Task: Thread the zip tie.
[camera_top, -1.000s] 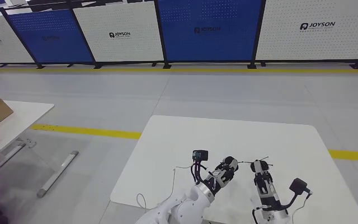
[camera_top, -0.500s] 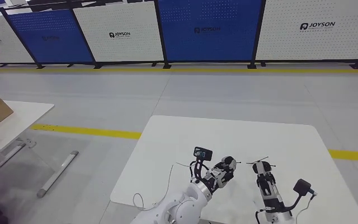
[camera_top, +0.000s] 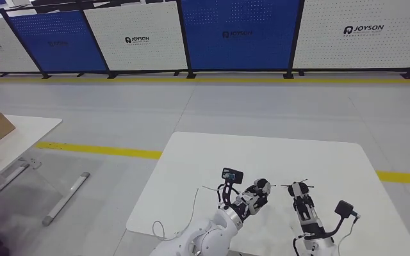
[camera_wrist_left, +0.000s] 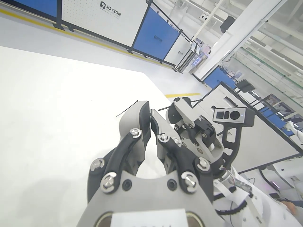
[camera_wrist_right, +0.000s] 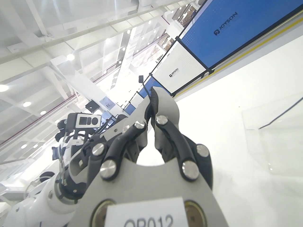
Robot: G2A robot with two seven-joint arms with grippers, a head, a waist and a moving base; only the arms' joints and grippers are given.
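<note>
White table (camera_top: pixel 211 160), blue and white panels (camera_top: pixel 240 35) behind it, and both arms are low over its 6 o'clock side. On the left gripper (camera_wrist_left: pixel 150 113) the fingers are pressed tip to tip. At its 3 o'clock, the right gripper (camera_wrist_right: pixel 151 91) is closed just as tight.

At the right gripper is the zip tie (camera_wrist_right: pixel 141 79), a thin black strand. Its square head pokes out past the right gripper's tips. Seen from the left wrist, a strand leads from the right gripper toward the left one, and a pointed end juts out beyond the left fingers. It looks to me like two free ends with a small gap between them, though the stretch behind the left fingers is hidden.

Over the last second the right gripper slid a touch toward 3 o'clock, so the gap between the two opened a little. In the last half second almost nothing moved. To my eye that leaves the two free ends facing each other across a gap, so tail and head are well apart and the threading hasn't begun.
</note>
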